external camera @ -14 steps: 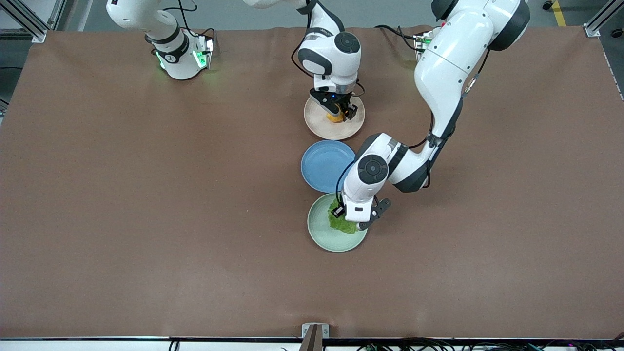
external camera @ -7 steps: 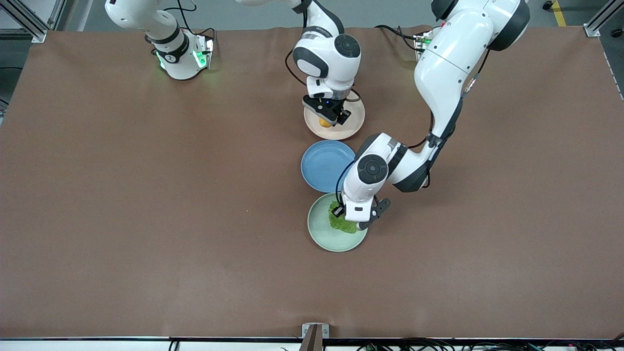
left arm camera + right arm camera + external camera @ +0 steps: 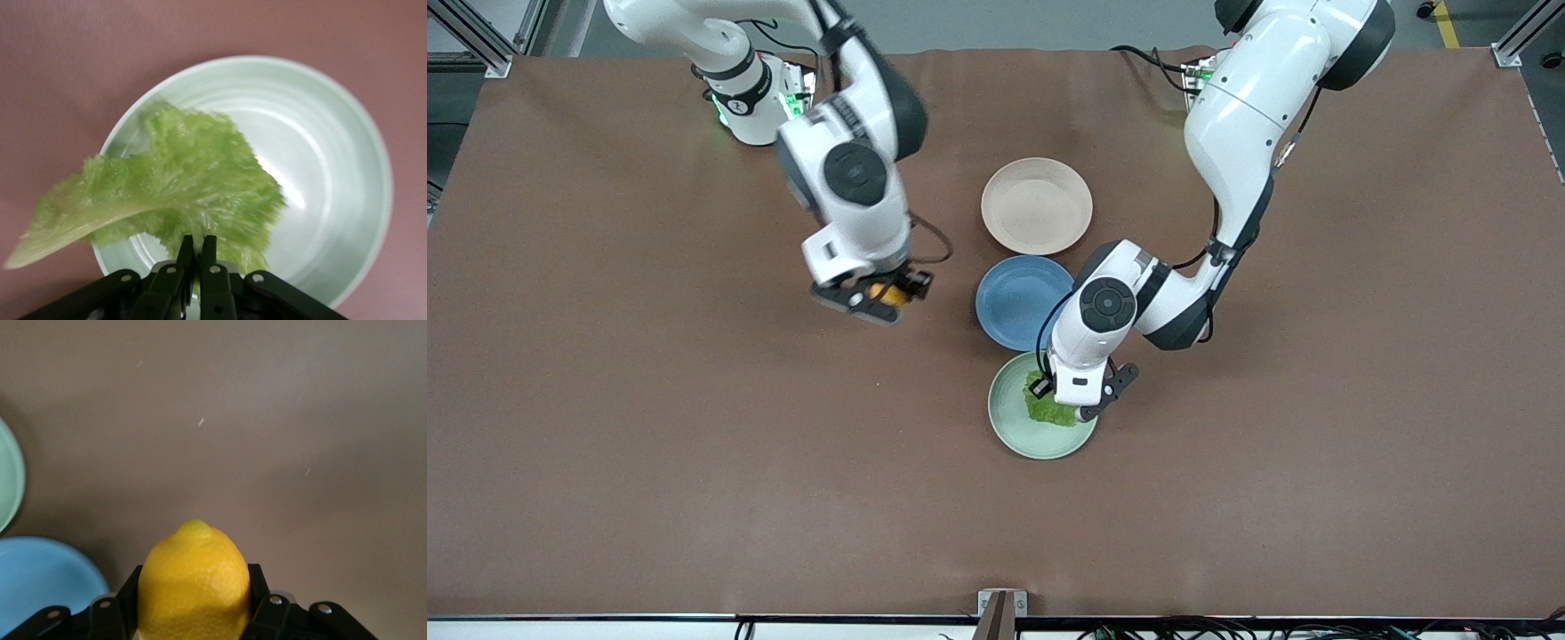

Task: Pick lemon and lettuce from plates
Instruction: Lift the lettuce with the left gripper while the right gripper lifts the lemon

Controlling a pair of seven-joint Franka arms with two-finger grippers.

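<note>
My right gripper (image 3: 885,298) is shut on the orange-yellow lemon (image 3: 887,292) and holds it in the air over bare table, beside the blue plate toward the right arm's end. In the right wrist view the lemon (image 3: 195,587) sits between the fingers. The pale pink plate (image 3: 1037,206) is empty. My left gripper (image 3: 1063,400) is shut on the crinkled green lettuce (image 3: 1047,410) over the mint green plate (image 3: 1014,425). In the left wrist view the leaf (image 3: 173,193) hangs from the shut fingers, its pale stem end past the plate's rim (image 3: 360,113).
A blue plate (image 3: 1021,302) lies between the pink plate and the mint plate, empty. The brown table mat (image 3: 649,427) stretches wide on both sides. A small bracket (image 3: 1001,606) sits at the mat's edge nearest the front camera.
My right gripper has lifted the lemon off the pink plate and carried it toward the right arm's end of the table. My left gripper has stayed on the lettuce over the mint plate.
</note>
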